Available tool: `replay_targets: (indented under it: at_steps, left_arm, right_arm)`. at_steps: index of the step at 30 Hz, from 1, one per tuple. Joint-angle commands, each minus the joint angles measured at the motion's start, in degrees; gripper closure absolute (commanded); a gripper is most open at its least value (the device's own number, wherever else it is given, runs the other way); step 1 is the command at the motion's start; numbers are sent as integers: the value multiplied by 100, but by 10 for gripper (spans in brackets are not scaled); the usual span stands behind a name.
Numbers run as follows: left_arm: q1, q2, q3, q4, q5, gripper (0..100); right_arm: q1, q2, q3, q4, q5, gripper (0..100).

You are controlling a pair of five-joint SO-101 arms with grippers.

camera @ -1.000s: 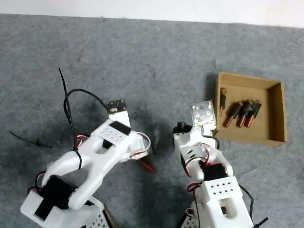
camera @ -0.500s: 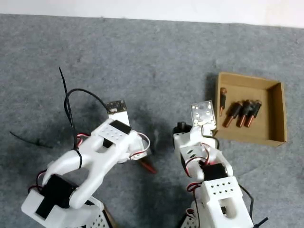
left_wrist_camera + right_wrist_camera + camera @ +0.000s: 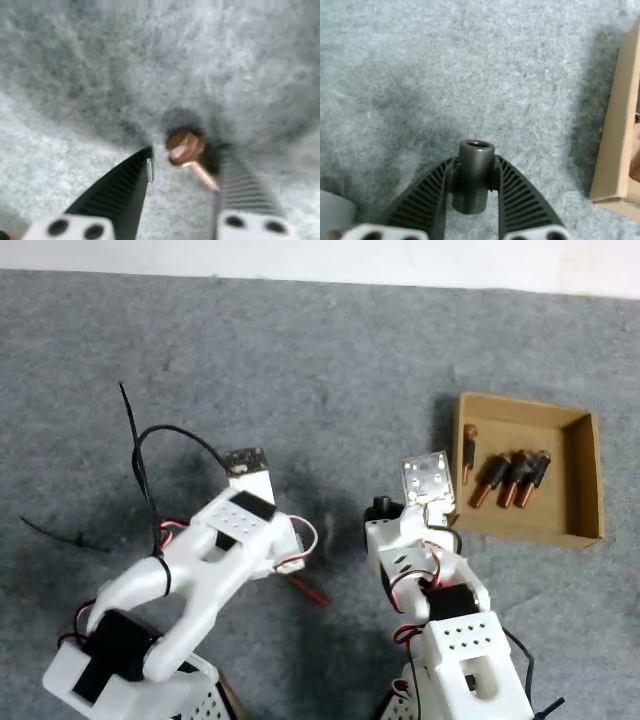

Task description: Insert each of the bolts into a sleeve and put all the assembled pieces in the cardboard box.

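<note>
A copper bolt [image 3: 184,148] lies on the grey carpet between the fingers of my left gripper [image 3: 185,161], which stands open around it; its shaft runs up against one finger. From above, the bolt [image 3: 312,591] pokes out from under the left arm. My right gripper [image 3: 472,172] is shut on a black sleeve [image 3: 473,172], held upright with its bore open at the top. That sleeve [image 3: 380,508] is left of the cardboard box [image 3: 580,480]. Several assembled pieces [image 3: 512,480] lie inside the box.
The box wall [image 3: 620,145] stands close beside the right gripper. A loose black cable tie [image 3: 60,536] lies on the carpet at the left. A black cable [image 3: 140,455] loops up from the left arm. Open carpet stretches across the far half.
The left arm has shifted slightly to the left over the bolt. The right arm and its sleeve have stayed still.
</note>
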Motion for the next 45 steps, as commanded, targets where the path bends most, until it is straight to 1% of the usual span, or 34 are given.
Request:
replay_targets:
  at_steps: [1, 3, 6, 9, 11, 14, 17, 20, 22, 25, 27, 29, 30, 32, 36, 37, 42, 45]
  left_arm:
    - [-180, 22, -75, 123, -299, 960]
    - [-207, -4, -92, 132, -387, 999]
    - [-215, -4, -215, 141, -633, 997]
    - [-233, -22, -426, 404, -844, 996]
    - [-215, -207, -523, 633, -844, 996]
    - [-242, -875, -479, 818, -844, 996]
    - [-233, -1921, -119, 862, -844, 996]
    - [-242, -3266, 514, 738, -844, 996]
    - [-251, -4215, 1077, 404, -844, 996]
    - [-259, -5578, 2070, -334, -879, 996]
    - [-365, -6457, 2695, -782, -1257, 996]
    - [-532, -7310, 3222, -1055, -1670, 996]
    - [-576, -7723, 3398, -1081, -1793, 996]
    - [-611, -8505, 3644, -1064, -1802, 996]
    - [-629, -9789, 4145, -1055, -1829, 996]
    - [-629, -9930, 4180, -1081, -1837, 996]
    - [-875, -9631, 4145, -1090, -1846, 996]
    - [-910, -9701, 4145, -1108, -1846, 996]
  right_arm:
    - [75, -119, -66, -189, 53, 991]
    - [75, -119, -57, -189, 53, 991]
    - [75, -119, -57, -189, 53, 991]
    - [75, -127, -57, -189, 53, 991]
    - [75, -136, -57, -189, 53, 991]
    - [75, -145, -57, -189, 53, 993]
    - [66, -154, -57, -189, 53, 993]
    - [40, -154, -57, -189, 53, 993]
    - [40, -154, -57, -189, 53, 993]
    - [31, -163, -57, -189, 26, 993]
    - [-40, -163, -57, -189, 18, 993]
    - [-242, -163, -57, -198, 26, 993]
    - [-356, -163, -57, -207, 44, 993]
    - [-523, -163, -13, -338, 44, 993]
    - [-620, -163, 409, -989, 53, 993]
    - [-629, -163, 470, -1095, 53, 993]
    - [-646, -163, 576, -1235, 53, 993]
    - [-945, -163, 585, -1455, 62, 993]
